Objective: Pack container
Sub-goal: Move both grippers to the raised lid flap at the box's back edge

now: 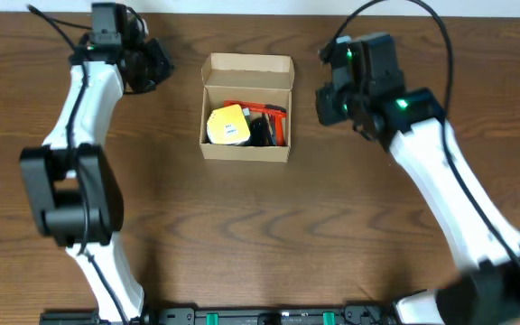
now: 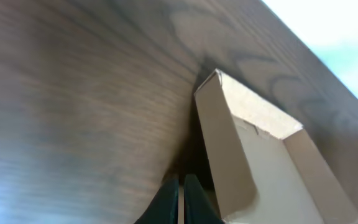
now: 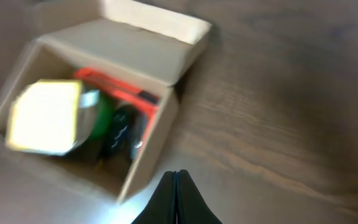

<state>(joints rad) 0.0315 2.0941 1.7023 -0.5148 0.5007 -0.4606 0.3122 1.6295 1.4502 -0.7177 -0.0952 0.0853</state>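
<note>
The container [image 1: 246, 152] is a tan cardboard box at the table's middle back, its flap lid [image 1: 247, 71] open toward the far side. Inside lie a yellow tape measure [image 1: 227, 125], a red-handled tool [image 1: 264, 110] and a dark item [image 1: 260, 134]. My left gripper [image 2: 181, 182] is shut and empty, left of the box near its far-left corner [image 2: 229, 155]. My right gripper [image 3: 177, 177] is shut and empty, just right of the box [image 3: 151, 146]; the yellow tape measure [image 3: 45, 115] shows inside.
The wooden table [image 1: 332, 235] surrounds the box. Both arms reach from the front; the left arm [image 1: 79, 117] runs along the left side, the right arm [image 1: 441, 171] along the right. The table's far edge lies just behind the box.
</note>
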